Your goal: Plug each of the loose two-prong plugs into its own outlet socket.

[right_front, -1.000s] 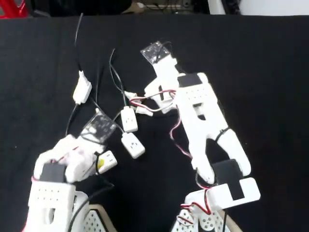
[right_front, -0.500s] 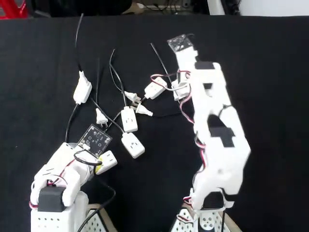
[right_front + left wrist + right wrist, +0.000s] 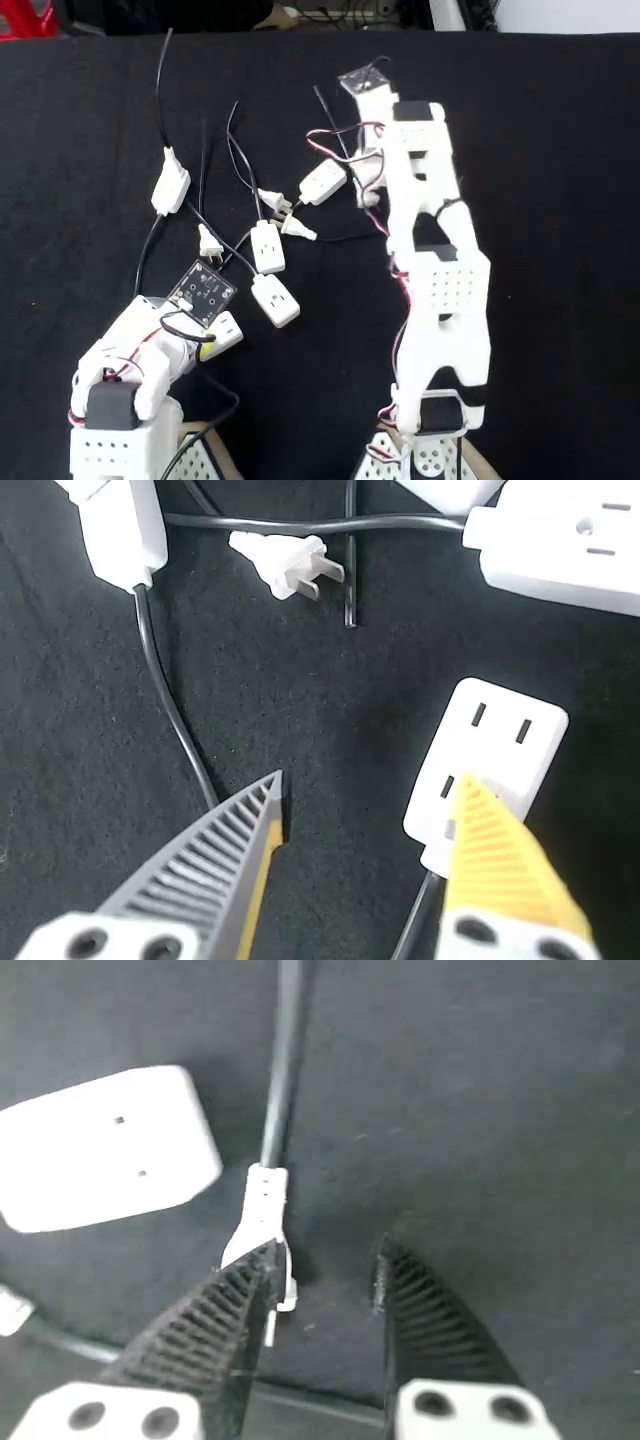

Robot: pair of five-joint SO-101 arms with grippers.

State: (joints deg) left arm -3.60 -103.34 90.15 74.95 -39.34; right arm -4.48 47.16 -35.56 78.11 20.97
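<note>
My left gripper point(image 3: 370, 785) is open low over the cloth. Its yellow finger point(image 3: 490, 850) overlaps a white two-slot outlet socket point(image 3: 490, 760); its grey finger point(image 3: 235, 840) is on bare cloth. A loose two-prong plug point(image 3: 290, 568) lies further out. In the high view this socket point(image 3: 222, 335) sits at the left arm's tip. My right gripper point(image 3: 325, 1250) is open, with one finger beside a small white plug point(image 3: 260, 1220) on a cable, next to a white socket block point(image 3: 100, 1150). That block point(image 3: 322, 180) lies just left of the right arm.
More white sockets point(image 3: 267, 247), point(image 3: 275, 300) and an inline one point(image 3: 170, 183) lie mid-table with black cables. Loose plugs point(image 3: 208, 242), point(image 3: 275, 200), point(image 3: 300, 230) lie among them. The black cloth point(image 3: 560, 200) to the right of the right arm is bare.
The right arm stretched out and swung right and away, uncovering the white socket block beside it. The left arm's wrist drew back slightly toward its base, staying by the near socket.
</note>
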